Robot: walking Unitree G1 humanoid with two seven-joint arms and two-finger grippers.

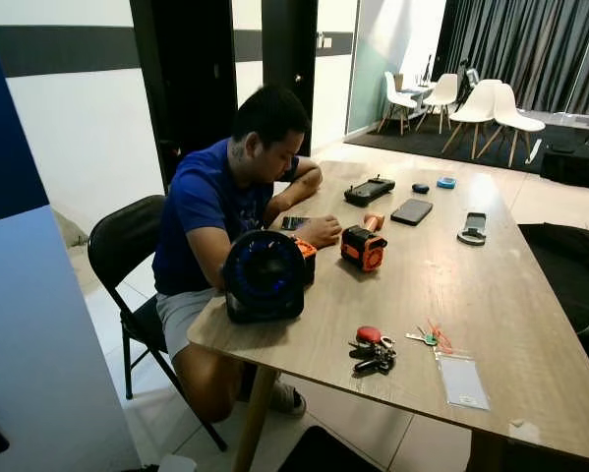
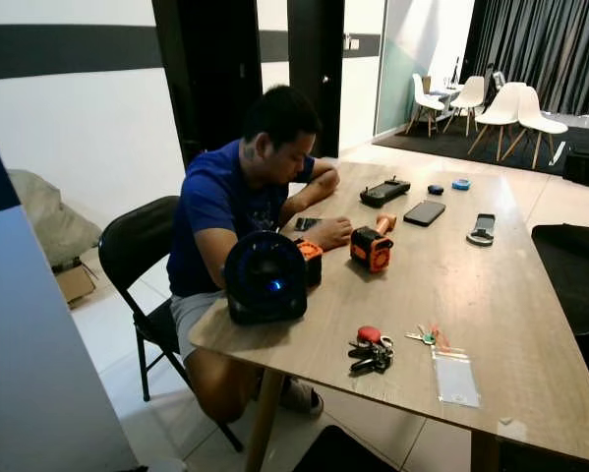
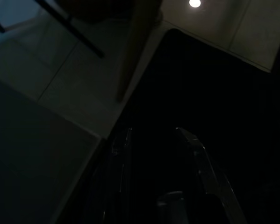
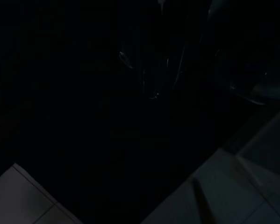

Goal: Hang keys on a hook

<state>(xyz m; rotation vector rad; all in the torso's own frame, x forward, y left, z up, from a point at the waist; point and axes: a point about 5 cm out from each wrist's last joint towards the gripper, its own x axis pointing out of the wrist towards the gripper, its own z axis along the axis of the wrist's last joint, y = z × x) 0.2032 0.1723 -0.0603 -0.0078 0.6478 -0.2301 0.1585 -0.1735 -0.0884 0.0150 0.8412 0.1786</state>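
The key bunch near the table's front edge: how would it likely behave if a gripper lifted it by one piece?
The key bunch looks like several loose pieces, a red fob and dark keys, so it would probably dangle and swing rather than stay rigid. Lying flat on the wooden table, it offers little height to pinch. Metal parts may slip between fingers.

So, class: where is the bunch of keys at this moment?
In the left eye view, the bunch of keys lies on the wooden table near its front edge, just left of a small green key and a clear plastic sleeve.
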